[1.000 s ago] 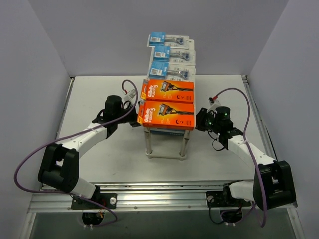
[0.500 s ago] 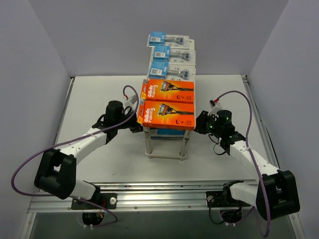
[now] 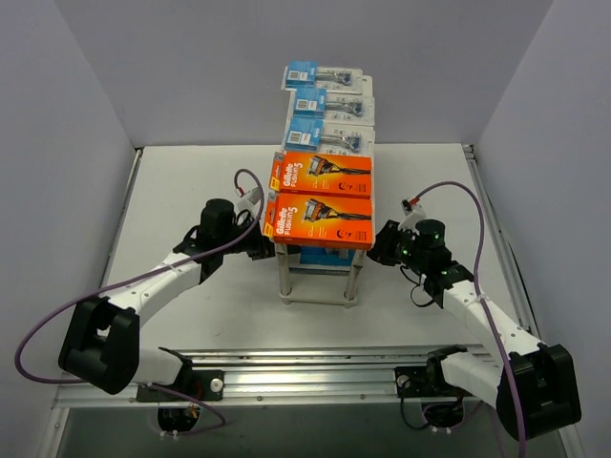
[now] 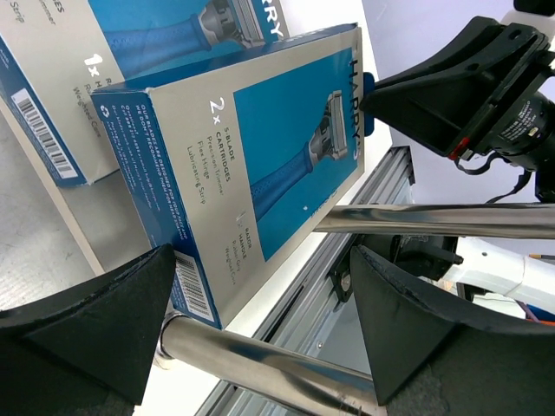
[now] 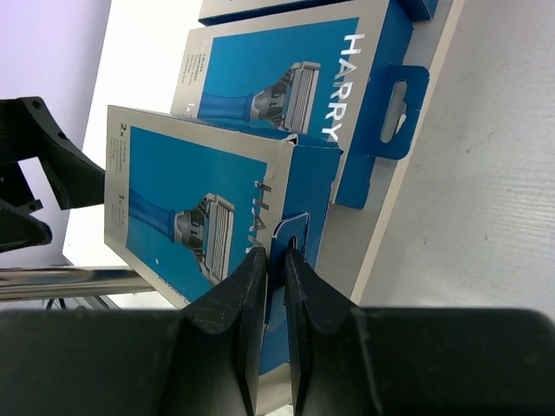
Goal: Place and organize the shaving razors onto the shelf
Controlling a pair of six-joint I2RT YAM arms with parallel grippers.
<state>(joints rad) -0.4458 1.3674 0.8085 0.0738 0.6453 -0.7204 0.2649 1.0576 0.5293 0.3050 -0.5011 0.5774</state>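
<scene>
- The flat blue-and-white razor box (image 5: 208, 217) is held under the top of the pale wood-topped, metal-legged shelf (image 3: 284, 277), overlapping a second blue box (image 5: 286, 78).
- Its hang tab (image 5: 282, 238) is pinched by the right gripper (image 5: 276, 260).
- The left gripper (image 4: 260, 269) is spread wide around the opposite end.
- Both grippers have been drawn nearer than a second ago.
- The orange boxes (image 3: 320, 218) on top are unmoved.
</scene>
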